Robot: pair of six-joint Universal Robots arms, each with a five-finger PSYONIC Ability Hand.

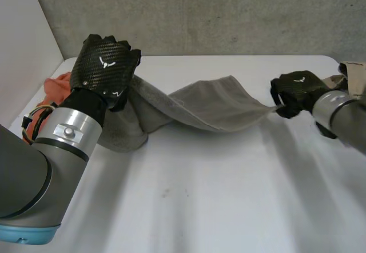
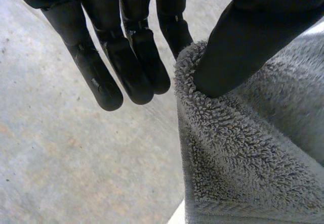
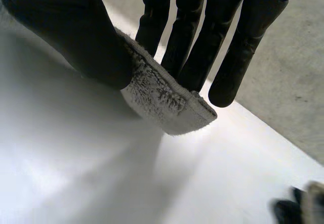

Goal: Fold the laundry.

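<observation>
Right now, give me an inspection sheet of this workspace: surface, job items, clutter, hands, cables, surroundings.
Surface: white table, bare at the near side.
Job's things: grey towel stretched between the hands, its left end bunched on the table; orange cloth beyond the left hand.
Clutter: beige item near the right hand, cannot tell what.
Hands: left hand pinches the towel's edge; right hand pinches a corner.
Cables: nothing seen loose on the table.
Surroundings: grey concrete wall behind; white panel at the left.

Left hand [image 1: 106, 70] raised, thumb pinching towel [image 1: 217, 107] edge; right hand [image 1: 297, 91] pinches its corner, arms spread apart.
</observation>
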